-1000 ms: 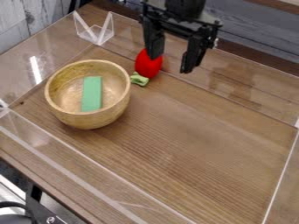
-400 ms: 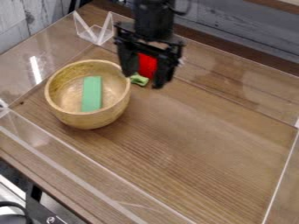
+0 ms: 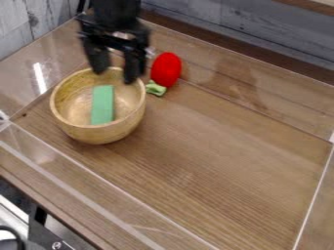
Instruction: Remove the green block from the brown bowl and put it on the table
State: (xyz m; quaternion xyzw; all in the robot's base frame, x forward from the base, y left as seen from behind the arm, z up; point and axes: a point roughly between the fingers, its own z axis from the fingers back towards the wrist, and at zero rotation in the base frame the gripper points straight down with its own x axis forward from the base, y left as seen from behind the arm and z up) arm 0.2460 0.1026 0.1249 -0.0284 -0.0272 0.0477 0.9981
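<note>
Camera: flat green block [image 3: 102,104]; round, grained wooden bowl [image 3: 129,122]

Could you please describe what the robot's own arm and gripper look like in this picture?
The gripper and the part of the arm in view are black or very dark, with a blocky, wide body and slimmer parts reaching down from it. The view is blurred, so I cannot make out any markings or cables on them.
</note>
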